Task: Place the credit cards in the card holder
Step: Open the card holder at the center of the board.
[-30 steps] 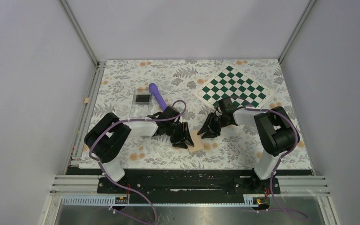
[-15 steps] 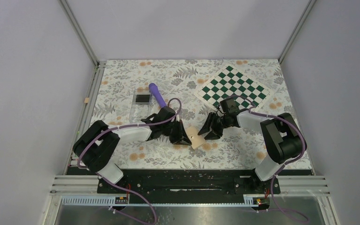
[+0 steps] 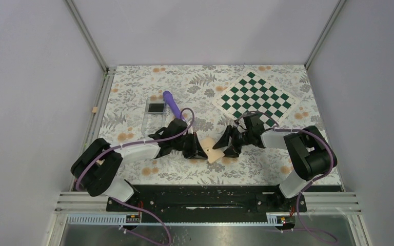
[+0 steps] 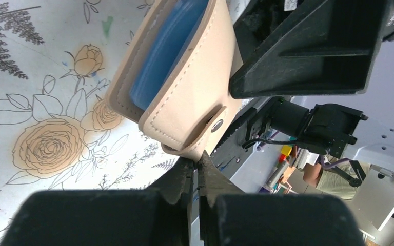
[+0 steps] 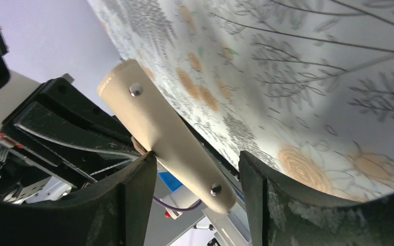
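Observation:
The tan card holder (image 3: 214, 152) is held tilted above the floral table between the two arms. Seen from the left wrist, the card holder (image 4: 184, 97) gapes a little, showing its blue inside, and its snap tab hangs down. My left gripper (image 4: 197, 163) is shut on the lower edge by that tab; in the top view the left gripper (image 3: 199, 149) is just left of the holder. My right gripper (image 5: 197, 159) is open, its fingers on either side of the holder's rounded spine (image 5: 169, 133). A dark credit card (image 3: 156, 108) lies in a clear box.
The clear plastic box (image 3: 154, 117) sits at the back left with a purple cylinder (image 3: 173, 103) beside it. A green-and-white chessboard (image 3: 256, 95) lies at the back right. The table's metal rail (image 3: 205, 197) runs along the near edge.
My left gripper has shut on the card holder's edge and carried it slightly back, tipping it up. The right gripper has risen a little beside the holder and its jaws have widened.

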Motion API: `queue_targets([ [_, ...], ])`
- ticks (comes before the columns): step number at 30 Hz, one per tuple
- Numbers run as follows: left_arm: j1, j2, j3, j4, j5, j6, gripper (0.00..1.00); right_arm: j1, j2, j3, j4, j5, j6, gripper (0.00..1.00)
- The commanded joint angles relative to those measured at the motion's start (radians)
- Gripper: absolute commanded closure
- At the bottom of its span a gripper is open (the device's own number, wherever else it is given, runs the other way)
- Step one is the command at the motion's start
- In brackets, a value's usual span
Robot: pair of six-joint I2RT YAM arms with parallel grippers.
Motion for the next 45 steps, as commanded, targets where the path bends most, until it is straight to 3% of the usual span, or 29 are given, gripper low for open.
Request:
queue_targets([
  [1,0.002,-0.067,-0.016,0.109,0.055,0.004,1.00,0.007,0.005,-0.035,0.294,-0.136,0.142,0.34],
  [5,0.004,-0.090,-0.023,0.092,0.077,0.031,1.00,0.007,-0.001,-0.090,0.536,-0.192,0.271,0.36],
  [9,0.005,-0.110,-0.030,0.099,0.084,0.032,1.00,0.007,-0.017,-0.121,0.684,-0.251,0.342,0.46],
  [16,0.005,-0.173,-0.002,0.036,0.067,0.061,1.00,0.007,-0.113,-0.188,0.692,-0.286,0.340,0.60],
  [18,0.004,-0.194,0.012,-0.005,0.056,0.078,1.00,0.007,-0.155,-0.194,0.630,-0.281,0.307,0.69],
  [19,0.004,-0.209,0.016,-0.028,0.045,0.085,0.95,0.007,-0.177,-0.198,0.593,-0.278,0.287,0.76],
  [21,0.004,-0.247,0.026,-0.082,0.019,0.102,0.76,0.007,-0.232,-0.194,0.498,-0.259,0.235,0.92],
  [22,0.004,-0.271,0.029,-0.113,0.001,0.108,0.61,0.006,-0.266,-0.186,0.433,-0.246,0.203,0.98],
  [24,0.003,-0.334,0.034,-0.167,-0.043,0.113,0.38,0.007,-0.359,-0.155,0.246,-0.203,0.081,1.00],
  [27,-0.003,-0.445,0.034,-0.223,-0.120,0.092,0.22,0.010,-0.498,-0.093,-0.061,-0.086,-0.086,1.00],
  [30,-0.018,-0.523,0.039,-0.249,-0.180,0.053,0.20,0.010,-0.602,-0.049,-0.298,0.029,-0.158,1.00],
  [34,-0.083,-0.524,0.103,-0.326,-0.290,0.036,0.20,0.011,-0.672,-0.028,-0.417,0.096,-0.162,1.00],
  [45,-0.280,-0.230,0.412,-0.532,-0.429,0.067,0.22,0.022,-0.714,0.020,-0.607,0.194,-0.180,1.00],
])
